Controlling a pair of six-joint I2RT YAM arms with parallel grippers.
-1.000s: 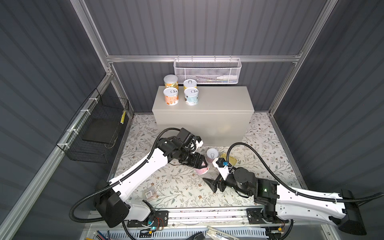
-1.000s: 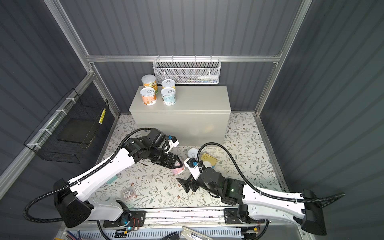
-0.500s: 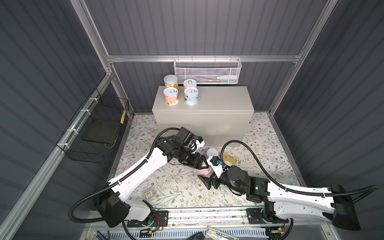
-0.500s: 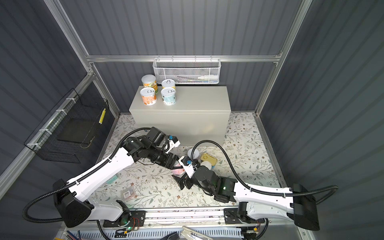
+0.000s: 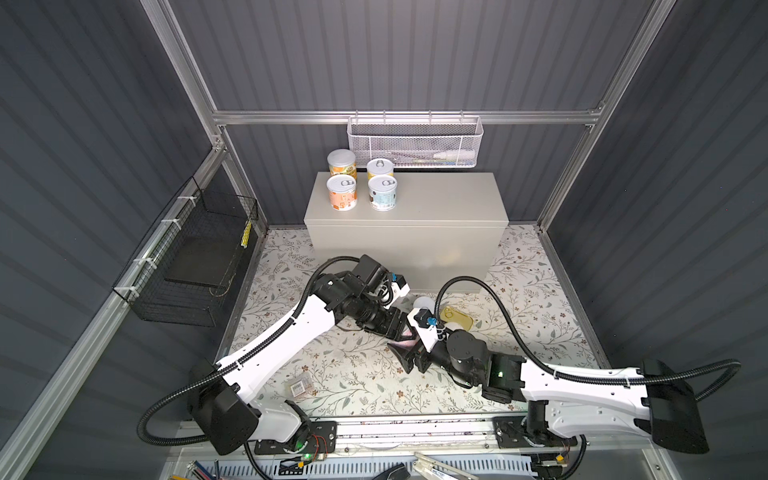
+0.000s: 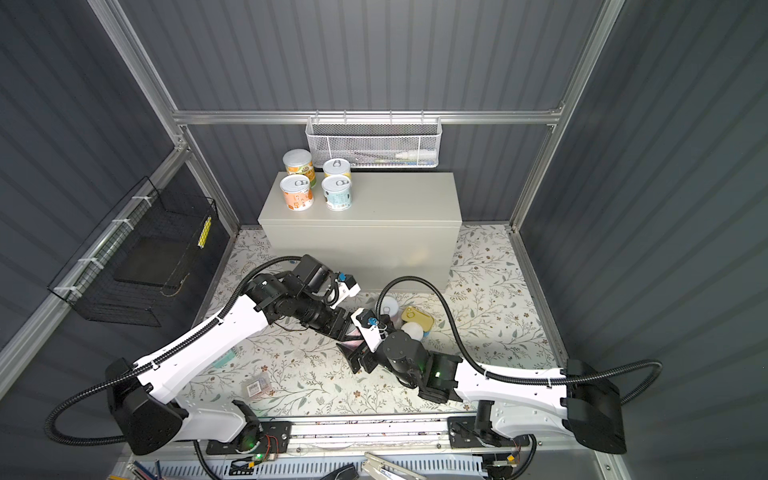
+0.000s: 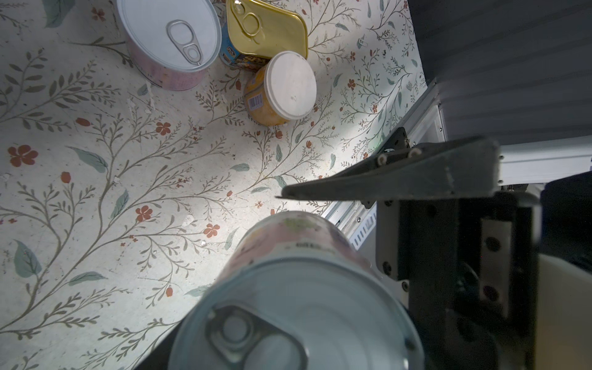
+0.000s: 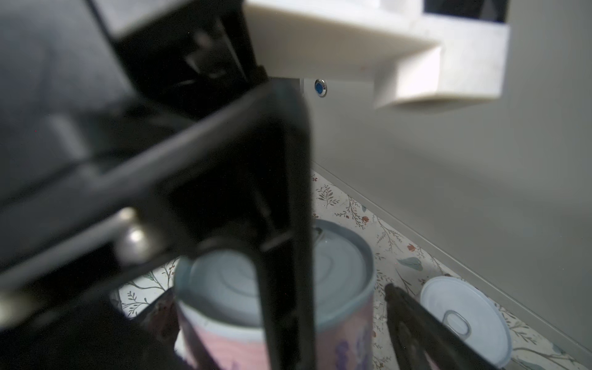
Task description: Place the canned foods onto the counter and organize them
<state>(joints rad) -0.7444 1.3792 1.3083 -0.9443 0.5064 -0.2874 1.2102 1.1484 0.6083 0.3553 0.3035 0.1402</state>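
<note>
My left gripper (image 5: 397, 326) is shut on a pink-labelled can (image 5: 409, 334), held well above the floral mat. In the left wrist view the can's silver pull-tab top (image 7: 298, 320) fills the jaws. My right gripper (image 8: 275, 294) is open, its fingers (image 8: 410, 320) straddling the same can (image 8: 339, 288), one of them a gap away from it. On the mat behind stand another pink can (image 7: 169, 41), a gold tin (image 7: 266, 28) and a yellow can with a white lid (image 7: 282, 89). Several cans (image 5: 341, 192) stand at the left end of the beige counter (image 5: 436, 199).
A small clear packet with a barcode (image 5: 300, 386) lies on the mat near the front. A black wire basket (image 5: 195, 257) hangs on the left wall. A white mesh basket (image 5: 415, 143) hangs above the counter's back edge.
The right arm has swung left and forward until its open fingers stand around the can in the left gripper. The left gripper has hardly moved.
</note>
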